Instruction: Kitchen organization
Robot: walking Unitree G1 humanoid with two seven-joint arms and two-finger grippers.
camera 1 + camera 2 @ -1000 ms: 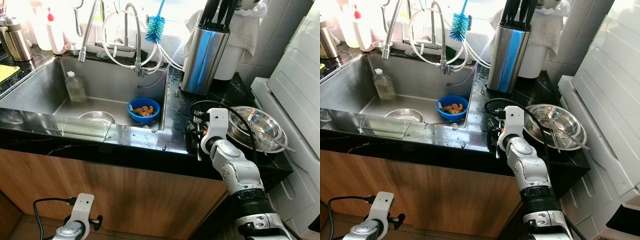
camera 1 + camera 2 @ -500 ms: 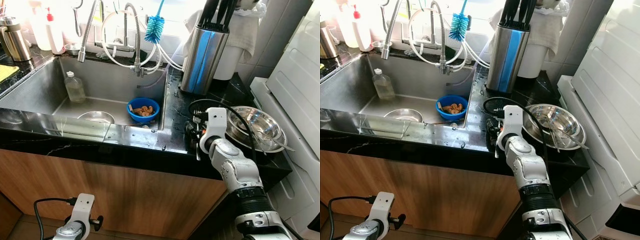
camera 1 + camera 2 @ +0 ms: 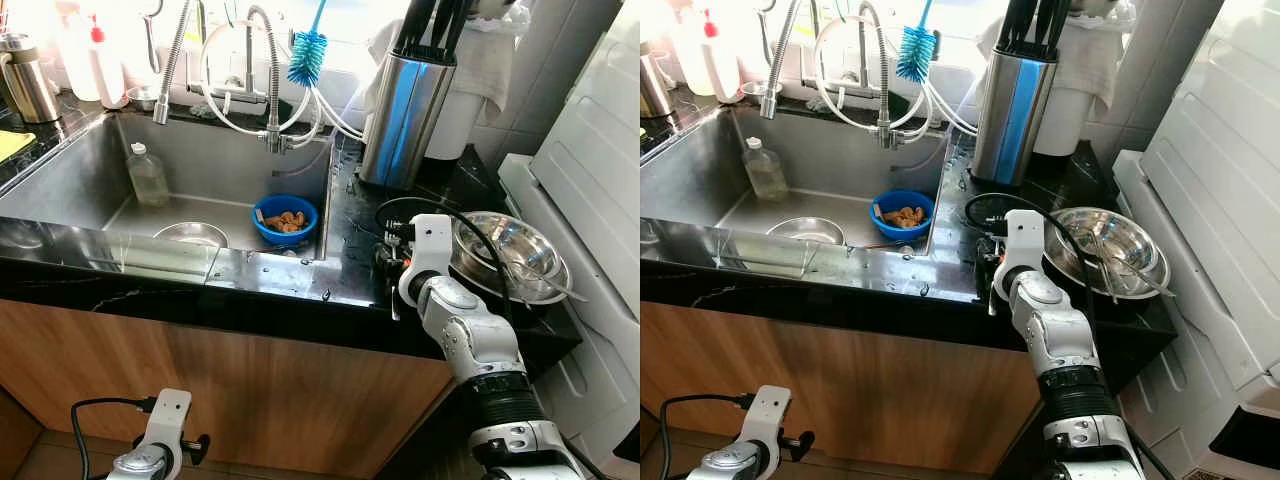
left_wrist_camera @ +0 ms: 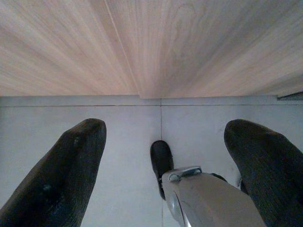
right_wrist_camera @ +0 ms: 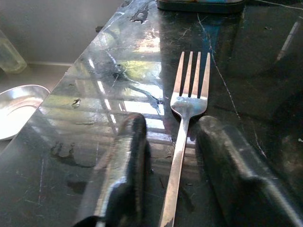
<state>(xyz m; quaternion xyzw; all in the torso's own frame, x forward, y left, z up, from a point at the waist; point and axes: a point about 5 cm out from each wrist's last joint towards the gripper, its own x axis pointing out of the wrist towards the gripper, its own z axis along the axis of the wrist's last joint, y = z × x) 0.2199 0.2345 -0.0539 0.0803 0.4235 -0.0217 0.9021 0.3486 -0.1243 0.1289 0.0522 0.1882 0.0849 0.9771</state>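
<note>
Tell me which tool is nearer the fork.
Right. The right tool straddles the fork on the counter, fingers apart; the left tool hangs low beside the cabinet.

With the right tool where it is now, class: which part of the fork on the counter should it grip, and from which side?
Grip the fork by its slim handle, from above. It lies flat on the black counter, tines pointing away, handle running between the open fingers of the right tool, so closing across the handle's narrow width looks simplest.
</note>
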